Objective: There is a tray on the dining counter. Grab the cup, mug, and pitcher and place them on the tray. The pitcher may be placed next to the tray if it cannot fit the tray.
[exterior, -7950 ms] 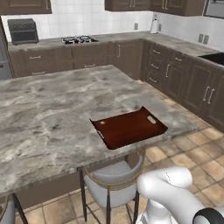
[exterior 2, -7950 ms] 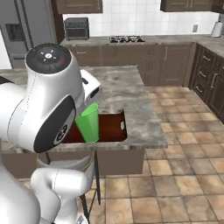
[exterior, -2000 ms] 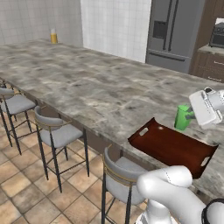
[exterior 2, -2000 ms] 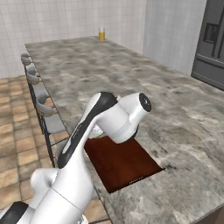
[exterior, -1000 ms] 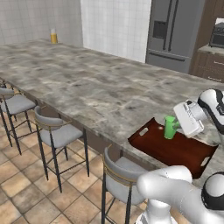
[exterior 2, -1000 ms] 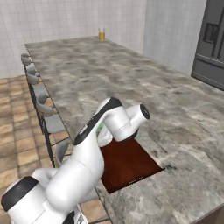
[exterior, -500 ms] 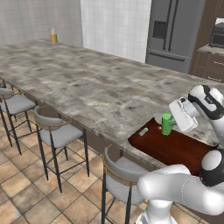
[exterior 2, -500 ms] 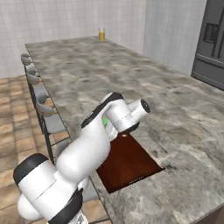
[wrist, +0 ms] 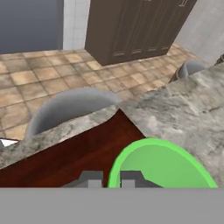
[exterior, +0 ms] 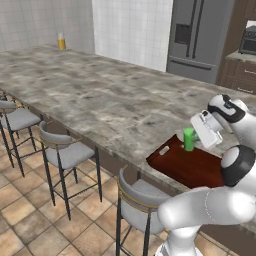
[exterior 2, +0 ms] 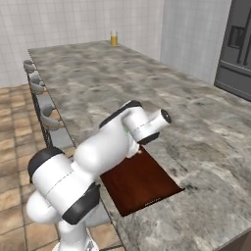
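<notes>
The small bright green tapered cup [exterior: 189, 138] is being held by its rim in the closed pincer [wrist: 111, 179], right over the dark red-brown wooden tray [exterior: 192, 164] on the grey marbled tabletop [exterior: 100, 95], probably so it can be set down inside.

Right at my fingertips [wrist: 127, 179] sits the bright green rim of the cup [wrist: 162, 164], which I hold pinched over the dark red-brown tray [wrist: 74, 157] (its corner pointing away from me), with the grey marbled dining counter [wrist: 183, 105] edging it and a stool seat [wrist: 70, 107] beyond.
</notes>
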